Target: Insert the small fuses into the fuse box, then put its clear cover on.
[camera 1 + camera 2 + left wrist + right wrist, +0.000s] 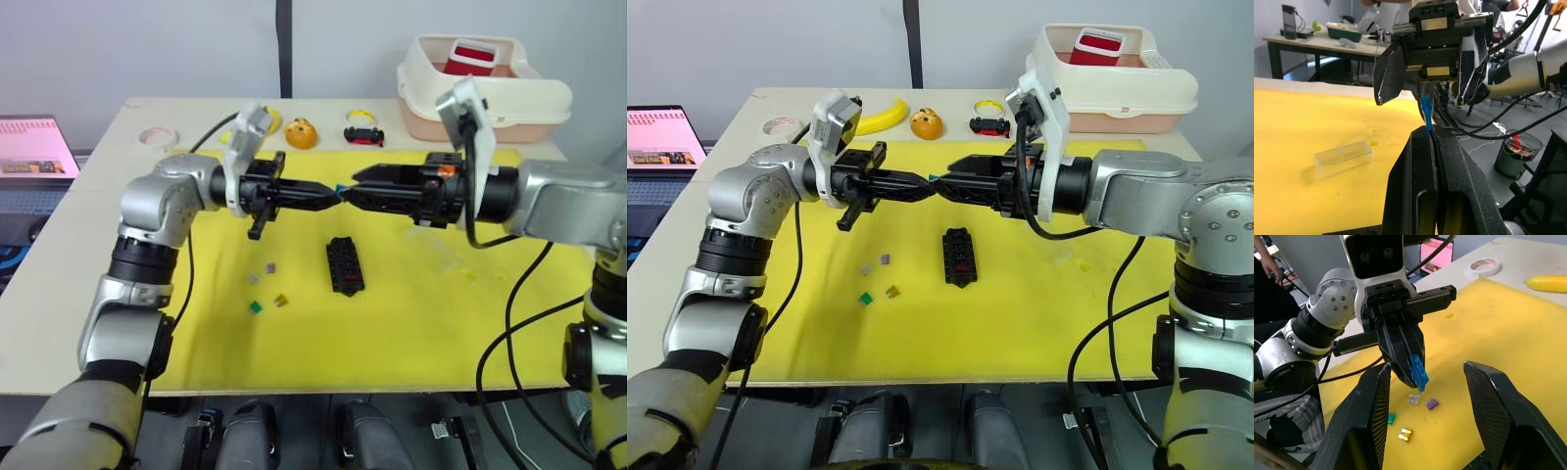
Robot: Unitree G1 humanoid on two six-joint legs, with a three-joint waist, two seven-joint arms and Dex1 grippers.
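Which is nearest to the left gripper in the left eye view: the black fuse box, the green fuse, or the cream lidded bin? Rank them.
From the left gripper:
1. Black fuse box, just below on the yellow mat.
2. Green fuse, near the mat's front left.
3. Cream lidded bin, far back right.

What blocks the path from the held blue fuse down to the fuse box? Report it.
Nothing visible. The left end effector, shut on the blue fuse, holds it in the air; the right end effector is open around it. The fuse box lies uncovered on the yellow mat below.
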